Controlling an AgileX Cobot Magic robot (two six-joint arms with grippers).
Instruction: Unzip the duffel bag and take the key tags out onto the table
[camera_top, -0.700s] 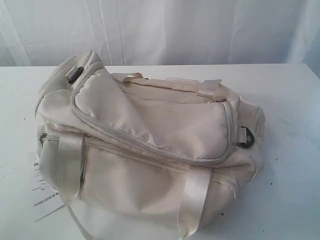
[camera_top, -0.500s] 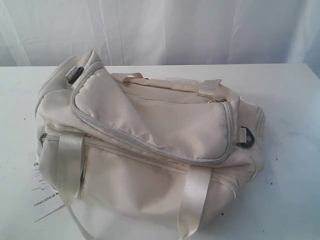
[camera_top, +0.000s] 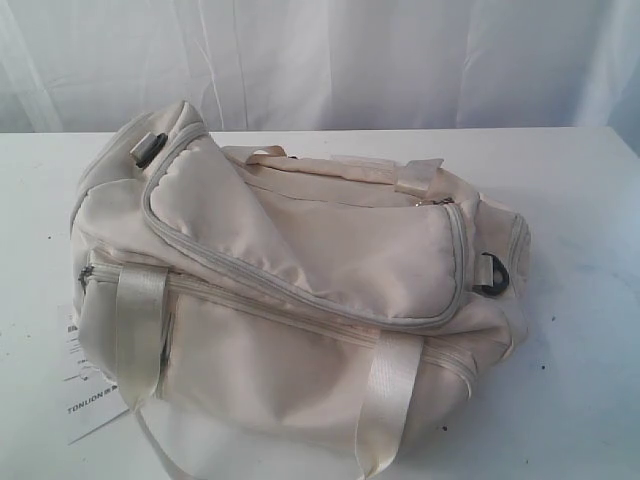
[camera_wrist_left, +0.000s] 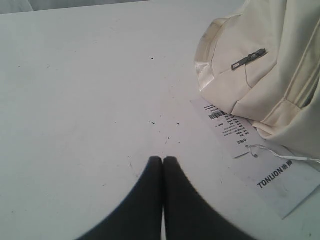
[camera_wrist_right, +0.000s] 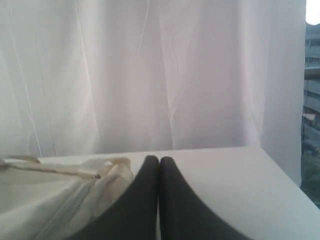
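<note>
White curtain (camera_top: 350, 60) behind, duffel bag (camera_top: 300, 290) zipped

Exterior: bag slumps on the table (camera_top: 590, 200), soft, light-looking; best gripped by a zipper pull (camera_top: 86, 272). No key tags visible, likely inside. Left wrist: left gripper (camera_wrist_left: 163, 159) pressed together, empty, above table near paper label (camera_wrist_left: 270, 170). Right wrist: right gripper (camera_wrist_right: 159, 159) likewise; bag cropped.

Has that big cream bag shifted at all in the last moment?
No. The duffel bag keeps the same place against the paper label beside it and the far edge of the table.
</note>
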